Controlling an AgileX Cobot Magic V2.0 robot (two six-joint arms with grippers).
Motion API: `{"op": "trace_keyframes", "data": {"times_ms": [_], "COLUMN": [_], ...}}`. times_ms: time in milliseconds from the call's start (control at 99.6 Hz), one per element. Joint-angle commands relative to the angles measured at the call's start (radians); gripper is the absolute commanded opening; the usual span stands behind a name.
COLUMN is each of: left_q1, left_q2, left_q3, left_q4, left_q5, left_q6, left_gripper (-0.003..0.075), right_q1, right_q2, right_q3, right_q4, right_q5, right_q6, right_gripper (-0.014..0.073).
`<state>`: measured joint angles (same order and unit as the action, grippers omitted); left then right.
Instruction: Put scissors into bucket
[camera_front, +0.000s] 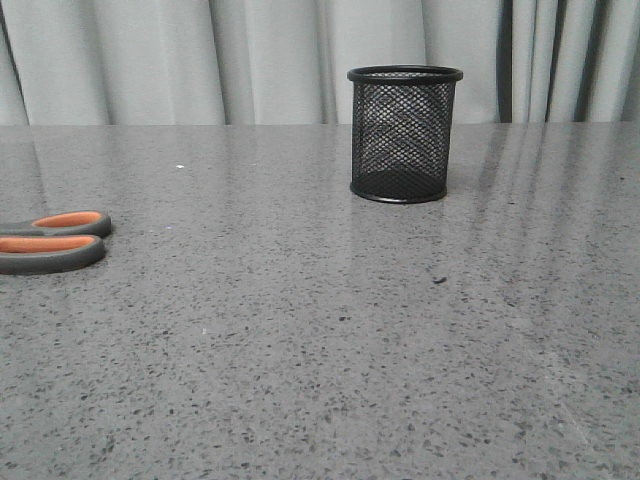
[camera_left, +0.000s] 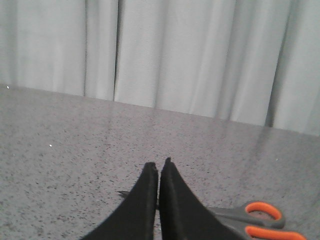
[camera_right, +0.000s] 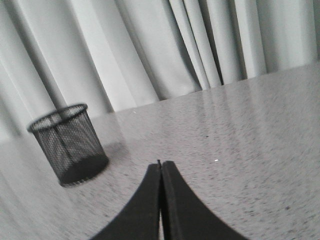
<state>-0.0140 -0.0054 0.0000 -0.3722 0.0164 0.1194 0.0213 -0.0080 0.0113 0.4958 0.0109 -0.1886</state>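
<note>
The scissors (camera_front: 52, 240) lie flat on the grey table at the far left of the front view, where only their grey, orange-lined handle loops show. In the left wrist view the scissors (camera_left: 235, 216) run across behind my left gripper (camera_left: 159, 166), handles on one side and a dark blade tip on the other. That gripper is shut, fingers pressed together, and points level well above the table, short of the scissors, with nothing between its fingers. The bucket (camera_front: 403, 135), a black wire-mesh cup, stands upright and empty at the back centre. My right gripper (camera_right: 161, 164) is shut and empty, with the bucket (camera_right: 69, 144) some way off to its side.
The grey speckled tabletop (camera_front: 330, 330) stretches between the scissors and the bucket. Pale curtains (camera_front: 250, 55) hang behind the table's far edge. Neither arm shows in the front view.
</note>
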Motion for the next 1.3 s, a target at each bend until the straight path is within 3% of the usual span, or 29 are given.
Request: {"op": "trace_keyframes", "data": {"times_ms": [0, 151, 321, 482, 743, 883, 1114, 1214, 1295], "left_q1": [0.004, 0.004, 0.004, 0.004, 0.004, 0.004, 0.004, 0.004, 0.004], "left_q2": [-0.024, -0.024, -0.02, 0.044, 0.334, 0.47, 0.557, 0.571, 0.579], "left_q3": [0.015, 0.003, -0.062, -0.206, -0.606, -0.762, -0.85, -0.863, -0.872], "left_q4": [-0.171, -0.47, -0.498, -0.388, -0.051, -0.037, -0.037, -0.05, -0.057], "left_q5": [-0.094, -0.13, -0.06, 0.079, 0.504, 0.703, 0.785, 0.792, 0.796], "left_q6": [-0.008, -0.008, -0.006, -0.002, 0.014, 0.1, 0.108, 0.159, 0.18], "left_gripper": [-0.002, -0.002, -0.0021, -0.0021, -0.002, -0.002, -0.0015, 0.0058, 0.0191], "right_q1": [-0.006, -0.006, -0.006, -0.006, -0.006, -0.006, -0.006, -0.006, -0.006], "right_q2": [-0.02, -0.02, -0.01, 0.097, 0.473, 0.606, 0.649, 0.657, 0.672], "right_q3": [0.026, 0.008, -0.075, -0.204, -0.517, -0.66, -0.727, -0.727, -0.727], "right_q4": [0.153, 0.222, 0.222, 0.154, 0.037, 0.016, 0.014, 0.014, 0.014], "right_q5": [-0.086, -0.082, 0.002, 0.154, 0.495, 0.61, 0.64, 0.675, 0.708], "right_q6": [-0.006, -0.006, -0.02, -0.035, -0.035, -0.035, -0.063, -0.063, -0.063], "right_gripper": [-0.0069, -0.0069, -0.0056, -0.0048, -0.0049, -0.0049, -0.0046, 0.0005, 0.0116]}}
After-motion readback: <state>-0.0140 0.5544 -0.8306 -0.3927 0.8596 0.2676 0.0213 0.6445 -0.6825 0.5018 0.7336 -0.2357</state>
